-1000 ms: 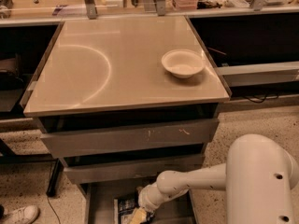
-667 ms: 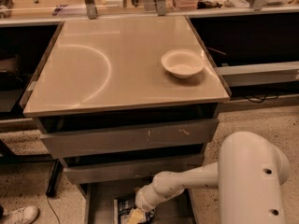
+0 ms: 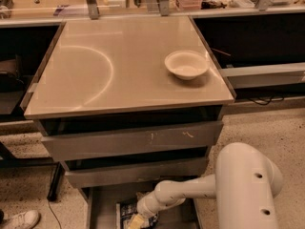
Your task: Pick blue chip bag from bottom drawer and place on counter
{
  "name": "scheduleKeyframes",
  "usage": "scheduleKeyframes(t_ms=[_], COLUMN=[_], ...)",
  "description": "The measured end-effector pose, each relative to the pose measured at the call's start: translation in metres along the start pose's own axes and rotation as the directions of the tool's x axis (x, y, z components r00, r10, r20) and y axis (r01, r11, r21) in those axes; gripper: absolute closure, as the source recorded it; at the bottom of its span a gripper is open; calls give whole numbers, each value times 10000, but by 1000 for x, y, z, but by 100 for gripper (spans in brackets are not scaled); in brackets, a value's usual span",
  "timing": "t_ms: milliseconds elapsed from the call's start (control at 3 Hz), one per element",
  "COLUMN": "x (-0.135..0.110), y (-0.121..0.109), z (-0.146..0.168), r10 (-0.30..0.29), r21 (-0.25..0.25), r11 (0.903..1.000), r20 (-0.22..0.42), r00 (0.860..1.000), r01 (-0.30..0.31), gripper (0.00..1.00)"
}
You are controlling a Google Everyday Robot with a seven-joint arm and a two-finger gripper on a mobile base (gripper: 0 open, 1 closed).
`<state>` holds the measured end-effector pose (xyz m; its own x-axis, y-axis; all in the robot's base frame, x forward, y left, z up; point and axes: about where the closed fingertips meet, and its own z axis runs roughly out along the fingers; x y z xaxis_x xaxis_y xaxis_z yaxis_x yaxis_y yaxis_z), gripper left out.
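The arm's big white shoulder has slid left across the lower right of the frame since a second ago, and the gripper has moved a touch left and lower with it. It sits now at the bottom edge of the frame, right on the blue chip bag, its yellowish tip over the bag's right side. Whether it is open or clamped, I cannot tell from here. The bag lies on the floor of the bottom drawer, which is pulled out below the two scuffed drawers. The white forearm runs from the gripper up and right to the shoulder. Above, the counter fills the middle of the frame, with a white bowl on its right side. A white shoe is in the lower left corner.
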<state>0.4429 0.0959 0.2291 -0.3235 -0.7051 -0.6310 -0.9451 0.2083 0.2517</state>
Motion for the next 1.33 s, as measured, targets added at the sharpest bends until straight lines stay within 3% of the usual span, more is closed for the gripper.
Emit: scheduleKeyframes(t_ms=[1333], x=[46], y=[-34], z=[43], r10=[-156], r21=[416], r11=[9990], r20=[404], r00=[9991], r01=[139], gripper=[0])
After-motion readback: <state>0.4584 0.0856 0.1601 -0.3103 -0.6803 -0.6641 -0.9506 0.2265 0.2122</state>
